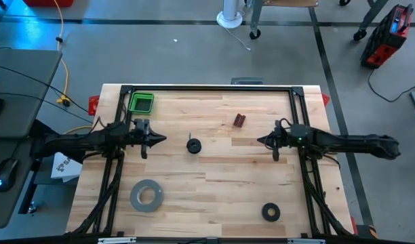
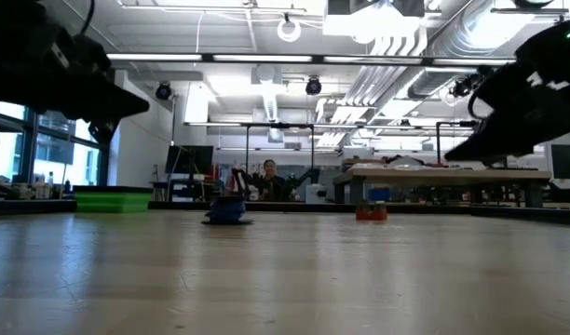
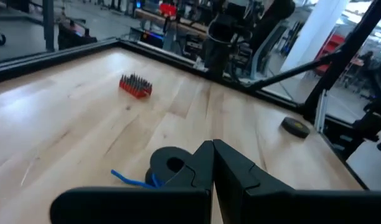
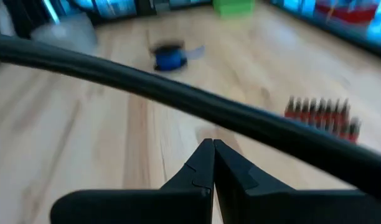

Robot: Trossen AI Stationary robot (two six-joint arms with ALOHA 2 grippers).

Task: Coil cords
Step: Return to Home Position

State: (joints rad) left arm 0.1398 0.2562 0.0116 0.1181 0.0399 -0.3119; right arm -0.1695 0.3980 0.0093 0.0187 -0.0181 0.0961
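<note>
spool (image 1: 193, 145) mid-tabletop, cord (image 4: 169, 60) seemingly wound, short tail out. left gripper (image 1: 161, 139), right gripper (image 1: 262, 141) both closed, empty. retract level; avoid snagging tail.

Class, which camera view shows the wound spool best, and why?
Right wrist view: the spool shows whole, its blue winding plain. Left wrist: the left gripper partly hides it. High: a small dark disc. Low: side-on, far off.
</note>
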